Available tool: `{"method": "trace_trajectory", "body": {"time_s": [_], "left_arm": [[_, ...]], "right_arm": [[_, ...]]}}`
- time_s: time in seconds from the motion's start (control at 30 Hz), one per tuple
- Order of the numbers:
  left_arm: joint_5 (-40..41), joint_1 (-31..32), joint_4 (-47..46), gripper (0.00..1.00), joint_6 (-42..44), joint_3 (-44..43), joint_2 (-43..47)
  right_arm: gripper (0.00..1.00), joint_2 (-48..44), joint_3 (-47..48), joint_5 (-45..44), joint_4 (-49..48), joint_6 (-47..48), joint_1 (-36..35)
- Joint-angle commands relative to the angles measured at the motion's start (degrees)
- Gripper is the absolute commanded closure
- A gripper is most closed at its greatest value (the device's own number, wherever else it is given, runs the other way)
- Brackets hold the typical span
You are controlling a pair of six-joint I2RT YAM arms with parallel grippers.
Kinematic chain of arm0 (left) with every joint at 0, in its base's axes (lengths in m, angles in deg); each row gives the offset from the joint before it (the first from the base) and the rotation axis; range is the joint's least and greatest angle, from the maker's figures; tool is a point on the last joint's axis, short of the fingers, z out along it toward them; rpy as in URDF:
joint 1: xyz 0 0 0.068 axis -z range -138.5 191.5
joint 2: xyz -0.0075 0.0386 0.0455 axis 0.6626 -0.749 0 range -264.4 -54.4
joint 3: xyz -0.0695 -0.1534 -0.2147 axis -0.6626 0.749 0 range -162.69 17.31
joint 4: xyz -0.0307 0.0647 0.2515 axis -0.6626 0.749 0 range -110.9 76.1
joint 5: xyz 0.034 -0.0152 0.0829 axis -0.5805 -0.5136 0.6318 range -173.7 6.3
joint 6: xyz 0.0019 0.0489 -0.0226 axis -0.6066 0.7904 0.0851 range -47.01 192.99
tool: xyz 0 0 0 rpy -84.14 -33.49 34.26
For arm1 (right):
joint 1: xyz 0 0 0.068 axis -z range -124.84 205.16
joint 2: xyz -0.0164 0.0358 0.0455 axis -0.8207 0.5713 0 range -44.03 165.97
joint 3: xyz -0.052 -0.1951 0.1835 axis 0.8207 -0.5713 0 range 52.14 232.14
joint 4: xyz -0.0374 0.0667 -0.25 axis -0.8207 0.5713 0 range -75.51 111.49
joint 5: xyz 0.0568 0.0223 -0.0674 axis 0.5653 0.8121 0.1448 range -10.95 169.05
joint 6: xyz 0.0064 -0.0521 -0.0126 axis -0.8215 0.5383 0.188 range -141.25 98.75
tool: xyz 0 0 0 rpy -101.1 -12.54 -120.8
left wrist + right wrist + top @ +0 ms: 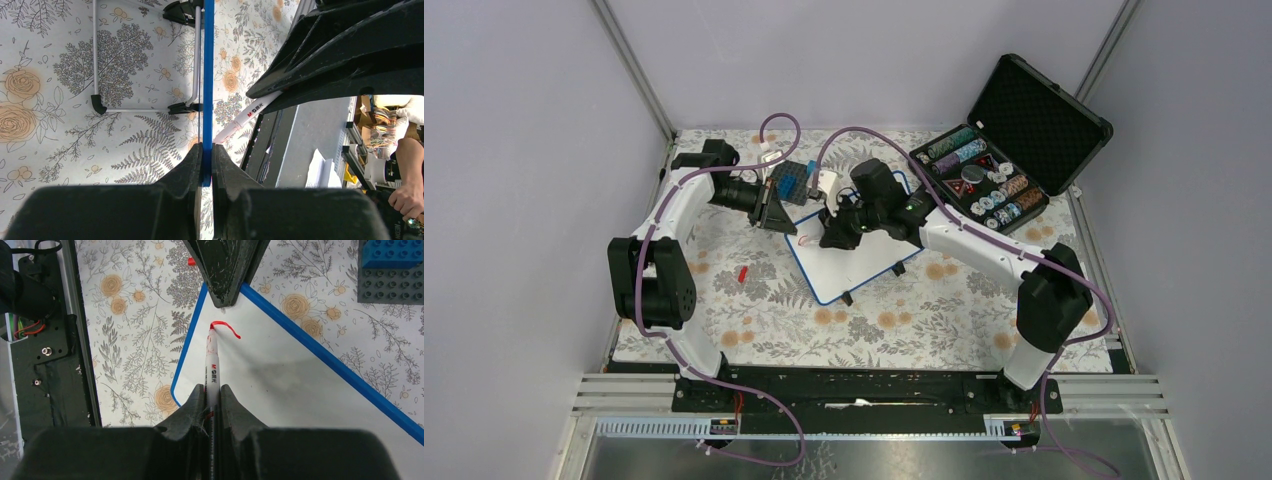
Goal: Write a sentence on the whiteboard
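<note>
The whiteboard point(856, 268), white with a blue rim, lies at mid-table. My left gripper point(776, 218) is shut on its far left corner; in the left wrist view the rim point(208, 75) runs edge-on between the closed jaws of that gripper point(207, 167). My right gripper point(832, 238) is shut on a white red-ink marker point(212, 367), tip touching the board point(300, 405). One short red curved stroke point(226, 328) is on the board near the corner; no readable sentence shows. The left fingers point(227, 270) show at the top of the right wrist view.
An open black case of poker chips point(1009, 150) stands at the back right. A dark grey studded baseplate with blue bricks point(792, 183) sits just behind the board, also in the right wrist view point(390, 282). A small red cap point(742, 273) lies left of the board.
</note>
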Motion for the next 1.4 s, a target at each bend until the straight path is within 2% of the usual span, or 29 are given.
{"method": "trace_trajectory", "body": {"time_s": [0.0, 0.37, 0.63, 0.97, 1.37], "left_arm": [[-1.4, 0.5, 0.5, 1.00, 0.9, -1.3, 0.7], [-1.3, 0.5, 0.5, 1.00, 0.8, -1.1, 1.1], [-1.2, 0.5, 0.5, 1.00, 0.8, -0.9, 1.3], [-1.1, 0.8, 0.5, 1.00, 0.8, -1.1, 1.2], [-0.7, 0.8, 0.5, 1.00, 0.8, -1.2, 0.8]], "right_arm": [[1.00, -1.1, -1.3, -1.8, -0.5, 1.7, -0.4], [1.00, -3.8, -4.0, -3.7, -0.2, 3.2, -0.4], [1.00, -4.6, -2.0, -5.4, 0.9, 3.7, 0.5], [1.00, -3.1, 0.8, -2.4, 1.7, 2.5, 0.5], [1.00, -0.9, 1.9, -3.0, 1.8, 2.9, 0.3]]}}
